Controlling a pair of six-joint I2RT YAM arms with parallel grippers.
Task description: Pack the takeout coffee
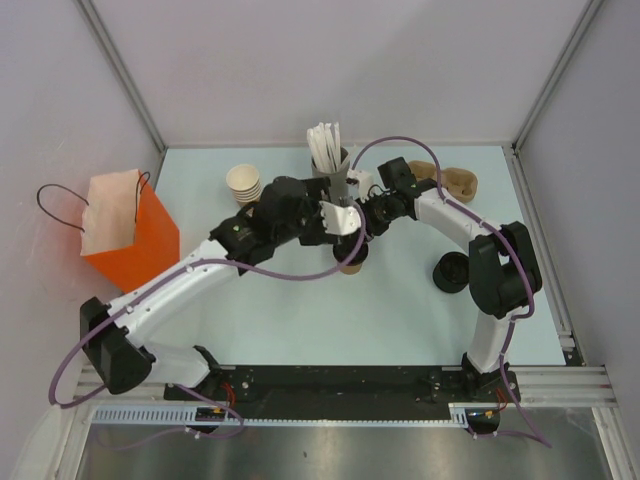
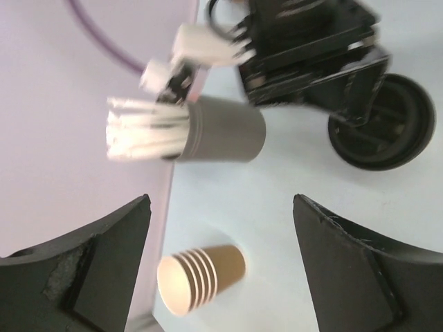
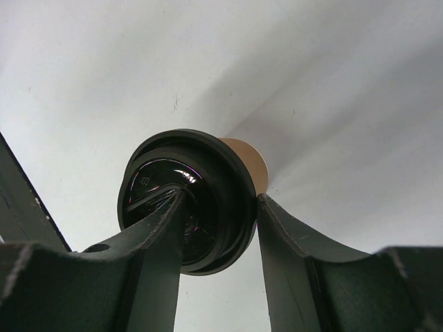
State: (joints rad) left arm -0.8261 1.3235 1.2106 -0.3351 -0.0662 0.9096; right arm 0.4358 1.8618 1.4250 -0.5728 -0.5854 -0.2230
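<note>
The takeout coffee [image 1: 351,264] is a small tan paper cup standing mid-table with a black lid [image 3: 208,207] on top. My right gripper [image 1: 357,240] reaches down onto it. In the right wrist view the gripper [image 3: 221,200] is part open over the lid's rim, with one finger [image 3: 156,242] across the lid's top and the other outside its edge. A strip of the tan cup [image 3: 250,158] shows behind the lid. My left gripper [image 1: 280,200] hangs open and empty over the back of the table. Between its open jaws [image 2: 221,207] the left wrist view shows a stack of brown cups on the table.
A stack of nested brown cups [image 1: 243,182] [image 2: 201,277] and a grey holder of white sticks [image 1: 330,165] [image 2: 221,129] stand at the back. An orange paper bag [image 1: 130,235] stands at the left. Brown cardboard carriers [image 1: 448,180] lie at the back right. Another black lid [image 1: 452,272] lies at the right.
</note>
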